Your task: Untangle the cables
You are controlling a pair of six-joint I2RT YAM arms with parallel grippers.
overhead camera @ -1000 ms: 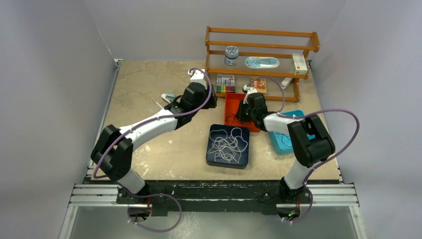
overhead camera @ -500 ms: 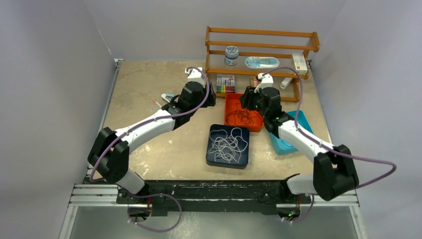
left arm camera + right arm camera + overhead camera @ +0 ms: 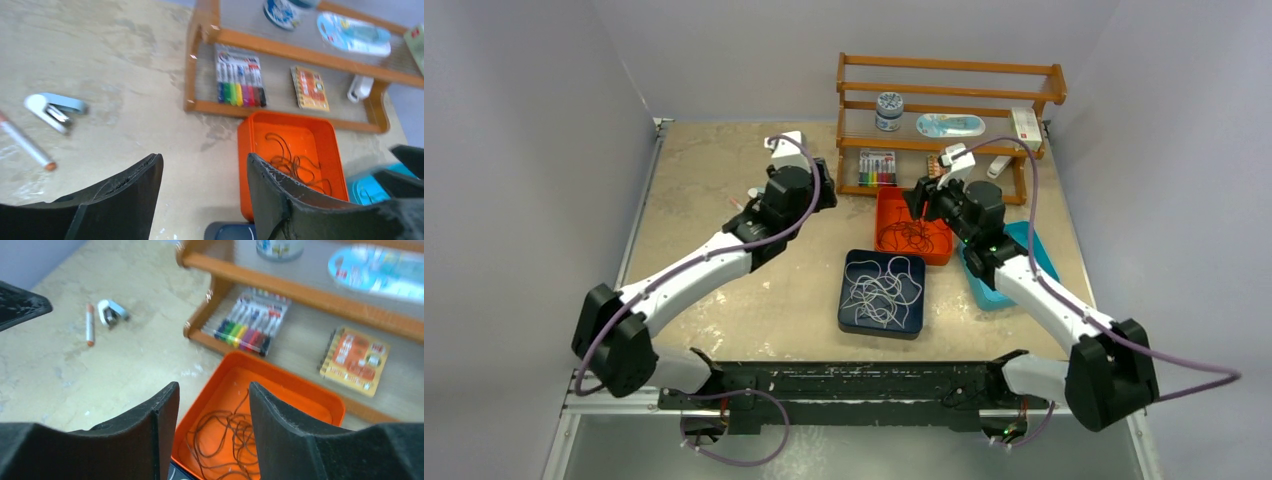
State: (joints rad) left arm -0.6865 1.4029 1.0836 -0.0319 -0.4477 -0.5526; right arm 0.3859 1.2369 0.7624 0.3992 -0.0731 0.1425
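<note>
Our left hand (image 3: 204, 167) hangs released and empty over the worktop (image 3: 125, 75); our right hand (image 3: 213, 395), also released, hovers above the orange tray (image 3: 300, 402). In it lie dark cables (image 3: 225, 436); white cables (image 3: 879, 290) sit in the navy tray (image 3: 852, 325).

My left pincer (image 3: 204, 162) and my right pincer (image 3: 214, 390) are black. My left arm (image 3: 694, 270) and right arm (image 3: 1039, 293) are white and black. I see dark brown cables (image 3: 911, 237) in an orange tray (image 3: 882, 210) and white cables (image 3: 881, 290) in a dark blue tray (image 3: 879, 330). On the right is a light blue tray (image 3: 994, 292). The far rack (image 3: 949, 66) is orange-brown. The pack of pens (image 3: 239, 75) shows green, yellow, orange and red. The table (image 3: 694, 170) is sandy with pale patches.
</note>
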